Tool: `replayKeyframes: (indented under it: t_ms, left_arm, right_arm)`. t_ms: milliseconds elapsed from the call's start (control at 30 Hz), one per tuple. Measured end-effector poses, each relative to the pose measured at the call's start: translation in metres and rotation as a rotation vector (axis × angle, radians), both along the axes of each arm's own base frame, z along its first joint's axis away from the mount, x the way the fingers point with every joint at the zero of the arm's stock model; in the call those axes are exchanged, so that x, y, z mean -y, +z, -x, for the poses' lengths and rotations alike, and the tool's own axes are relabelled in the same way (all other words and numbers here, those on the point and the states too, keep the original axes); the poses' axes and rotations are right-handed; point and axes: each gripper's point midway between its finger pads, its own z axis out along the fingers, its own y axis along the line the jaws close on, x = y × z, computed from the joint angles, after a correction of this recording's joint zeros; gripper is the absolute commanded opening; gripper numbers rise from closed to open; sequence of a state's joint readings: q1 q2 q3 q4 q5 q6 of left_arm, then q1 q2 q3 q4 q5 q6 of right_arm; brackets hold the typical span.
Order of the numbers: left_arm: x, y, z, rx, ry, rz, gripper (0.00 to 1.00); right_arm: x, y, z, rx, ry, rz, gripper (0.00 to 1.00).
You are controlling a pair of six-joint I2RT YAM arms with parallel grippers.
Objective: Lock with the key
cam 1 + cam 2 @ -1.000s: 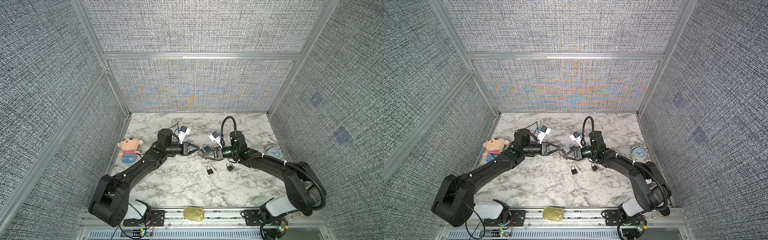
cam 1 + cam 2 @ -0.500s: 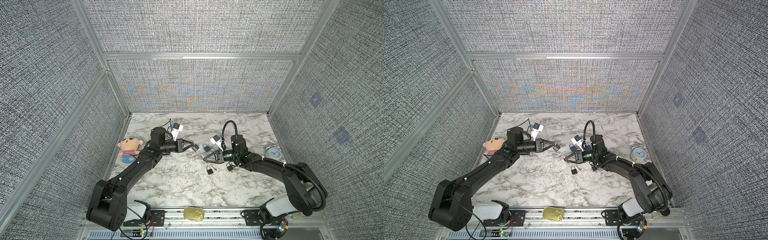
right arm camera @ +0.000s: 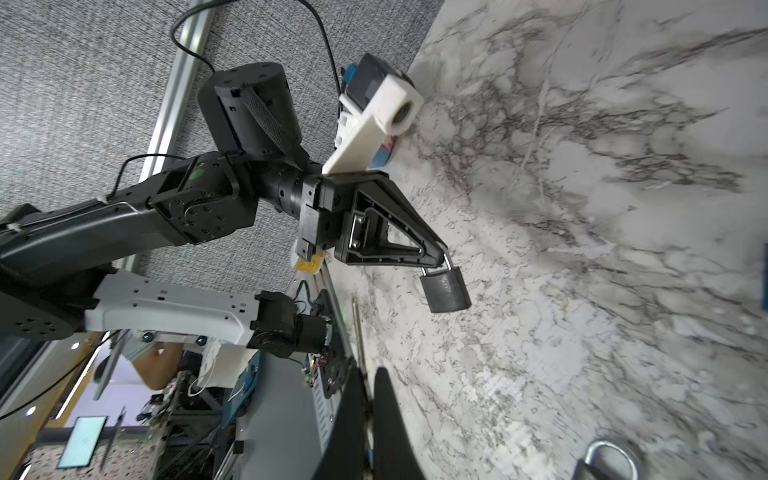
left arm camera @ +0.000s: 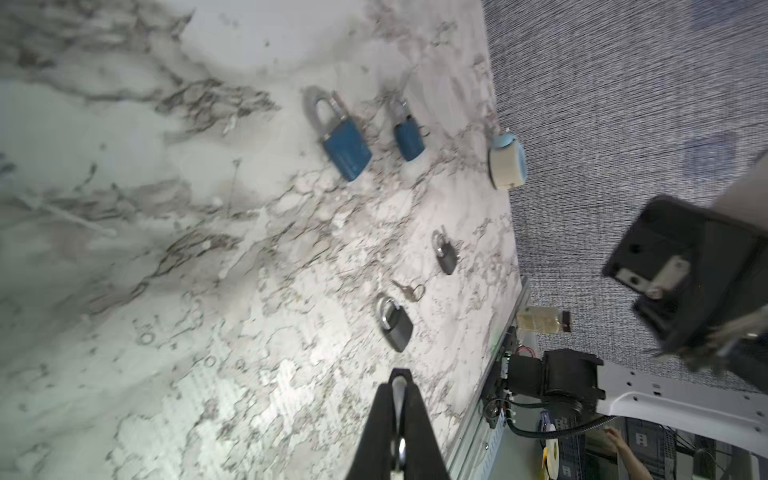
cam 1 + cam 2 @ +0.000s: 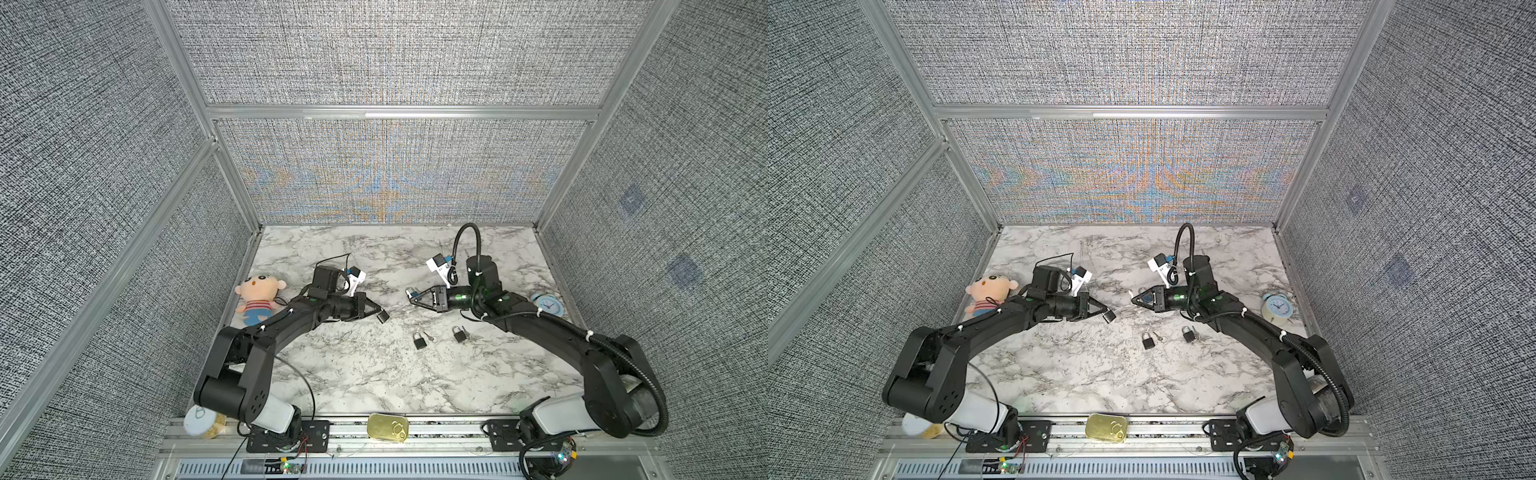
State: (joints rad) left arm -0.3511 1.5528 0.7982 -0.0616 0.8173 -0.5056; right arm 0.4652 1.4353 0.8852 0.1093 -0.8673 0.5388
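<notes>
Plush doll: lies at the 9 o'clock edge of the marble table, well apart from my work.
Left gripper: I read its jaws as clenched on the shackle of the held padlock, with the tips pointing toward 3 o'clock in both top views.
Held padlock: black, near the table centre. Its body dangles at about 5 o'clock of those tips and looks clear of the marble.
Tin: sits on the front rail at 6 o'clock.
Right gripper: jaws pressed together, tips pointing toward 9 o'clock and facing the left gripper across a gap. I cannot tell whether anything thin is pinched.
Large blue padlock, small blue padlock: side by side, flat on the marble in my left wrist view.
Left loose padlock: black and flat, at 6 o'clock of the right gripper's tips.
Key: lies on the marble just beside the left loose padlock, between it and the right loose padlock. Neither gripper touches it.
Alarm clock: stands at the 3 o'clock edge.
</notes>
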Motion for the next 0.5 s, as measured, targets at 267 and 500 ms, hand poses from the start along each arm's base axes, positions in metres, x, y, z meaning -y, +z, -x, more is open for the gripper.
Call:
replayKeyframes:
  t_ms: [267, 500]
  left_arm:
    - [0.0, -0.042, -0.012, -0.074, -0.003, -0.082, 0.0]
    - [-0.004, -0.07, -0.011, -0.133, -0.015, -0.137, 0.02]
  right_arm:
    - [0.007, -0.029, -0.011, -0.046, -0.073, 0.097, 0.0]
    - [0.003, -0.046, -0.013, -0.059, -0.107, 0.153, 0.0]
